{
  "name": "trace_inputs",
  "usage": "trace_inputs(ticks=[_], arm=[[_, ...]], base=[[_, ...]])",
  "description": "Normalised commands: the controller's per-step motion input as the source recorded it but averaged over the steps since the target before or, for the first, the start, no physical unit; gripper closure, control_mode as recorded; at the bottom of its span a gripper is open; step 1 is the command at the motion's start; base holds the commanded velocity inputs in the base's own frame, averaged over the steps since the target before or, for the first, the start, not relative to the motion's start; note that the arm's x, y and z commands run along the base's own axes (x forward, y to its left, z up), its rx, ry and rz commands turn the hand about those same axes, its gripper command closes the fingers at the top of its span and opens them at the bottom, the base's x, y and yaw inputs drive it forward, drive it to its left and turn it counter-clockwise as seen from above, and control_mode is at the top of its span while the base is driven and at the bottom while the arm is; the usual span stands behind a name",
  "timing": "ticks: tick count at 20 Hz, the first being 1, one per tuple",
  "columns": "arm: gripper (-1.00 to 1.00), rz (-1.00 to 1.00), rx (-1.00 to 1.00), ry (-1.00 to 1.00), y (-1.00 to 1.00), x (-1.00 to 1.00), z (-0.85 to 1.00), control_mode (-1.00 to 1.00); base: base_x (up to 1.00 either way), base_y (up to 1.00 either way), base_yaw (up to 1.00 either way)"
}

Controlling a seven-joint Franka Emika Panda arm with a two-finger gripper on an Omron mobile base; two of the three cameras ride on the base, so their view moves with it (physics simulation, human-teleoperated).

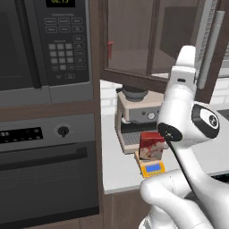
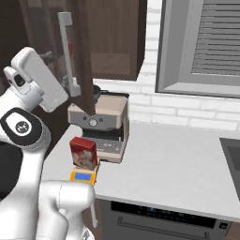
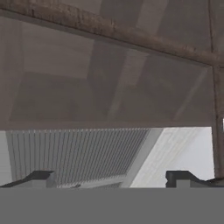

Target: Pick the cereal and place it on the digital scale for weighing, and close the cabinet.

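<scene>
The cereal (image 1: 151, 145) (image 2: 83, 153), a small red box with a pale picture, stands upright on the digital scale (image 1: 153, 168) (image 2: 83, 177) at the counter's front edge. The dark brown cabinet has its glass-panelled door (image 1: 152, 40) swung open over the counter, with the long silver handle (image 1: 210, 49) (image 2: 68, 51) on its free edge. My arm is raised with the hand up beside that door. In the hand view my gripper (image 3: 111, 179) is open with nothing between its fingers (image 3: 41, 177), facing the door's glass pane (image 3: 109, 78) at close range.
A beige coffee machine (image 1: 138, 114) (image 2: 101, 124) stands right behind the scale. A black microwave (image 1: 40, 44) and an oven (image 1: 44, 165) fill the wall to the left. A small red item (image 1: 110, 48) sits inside the cabinet. A window with blinds (image 2: 201, 47) is on the right above the counter (image 2: 178, 159).
</scene>
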Motion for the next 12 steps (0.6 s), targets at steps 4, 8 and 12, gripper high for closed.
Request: trace_inputs(ticks=[4, 8, 12], arm=[[-1.00, 0.13, 0.01, 0.01, -0.35, 1.00, -0.04, -1.00], [-1.00, 0.20, 0.02, 0.02, -0.34, 0.80, 0.00, -1.00], [-1.00, 0.15, 0.00, 0.24, -0.01, 0.91, 0.00, -1.00]], base=[[0.00, 0.00, 0.00], [0.00, 0.00, 0.00], [0.00, 0.00, 0.00]])
